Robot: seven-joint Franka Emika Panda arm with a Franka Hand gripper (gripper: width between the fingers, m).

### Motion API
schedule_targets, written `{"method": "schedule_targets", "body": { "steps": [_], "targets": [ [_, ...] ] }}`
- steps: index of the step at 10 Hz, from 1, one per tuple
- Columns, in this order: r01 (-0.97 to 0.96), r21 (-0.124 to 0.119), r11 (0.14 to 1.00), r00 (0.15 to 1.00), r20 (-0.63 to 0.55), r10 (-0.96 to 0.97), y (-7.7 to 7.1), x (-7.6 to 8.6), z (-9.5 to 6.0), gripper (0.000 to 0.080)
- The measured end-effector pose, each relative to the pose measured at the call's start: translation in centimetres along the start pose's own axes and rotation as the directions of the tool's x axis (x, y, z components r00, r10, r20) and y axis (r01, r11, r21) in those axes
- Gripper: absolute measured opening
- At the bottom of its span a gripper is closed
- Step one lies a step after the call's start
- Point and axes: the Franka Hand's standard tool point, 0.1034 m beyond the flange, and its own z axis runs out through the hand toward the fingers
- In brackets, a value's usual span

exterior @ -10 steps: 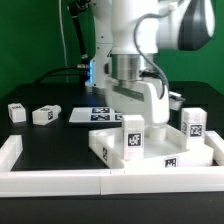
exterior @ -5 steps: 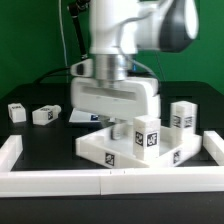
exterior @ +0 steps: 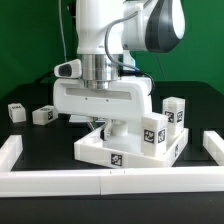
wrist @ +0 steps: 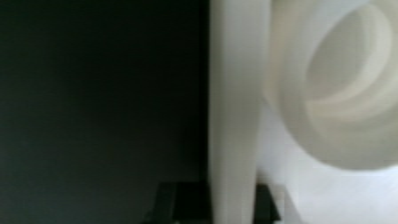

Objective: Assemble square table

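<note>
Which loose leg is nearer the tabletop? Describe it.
Find the white square plastic tray-like tabletop under the white robot arm. On the black table toward the exterior view's left are two short white tagged legs. Yours is the leg nearer the tray; the other leg sits farther out, by the picture's edge.

Bright even lighting — exterior view soft and coarse, wrist view wholly out of focus.
</note>
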Motion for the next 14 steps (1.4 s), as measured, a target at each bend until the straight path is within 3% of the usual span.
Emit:
{"method": "schedule_targets", "body": {
  "steps": [3, 6, 7, 9, 10, 13, 14],
  "targets": [
    [0.402, -0.023, 0.915, 0.914, -0.043, -0.402, 0.6, 2.5, -0.2, 0.0058],
    [0.547, -0.034, 0.836, 0.835, -0.039, -0.548, 0.5, 2.9, -0.3, 0.0059],
    [0.603, -0.018, 0.797, 0.797, -0.027, -0.604, -0.9, 4.0, -0.6, 0.0059],
    [0.778, -0.051, 0.626, 0.625, -0.037, -0.78, -3.9, 6.6, -0.5, 0.0059],
    [0.865, -0.07, 0.497, 0.497, -0.021, -0.867, -4.5, 8.0, -0.3, 0.0062],
    [0.919, -0.083, 0.384, 0.384, -0.019, -0.923, -4.4, 8.5, -0.6, 0.0064],
    [0.978, -0.092, 0.186, 0.187, 0.004, -0.982, -3.5, 9.0, -0.8, 0.0064]
  ]
}}
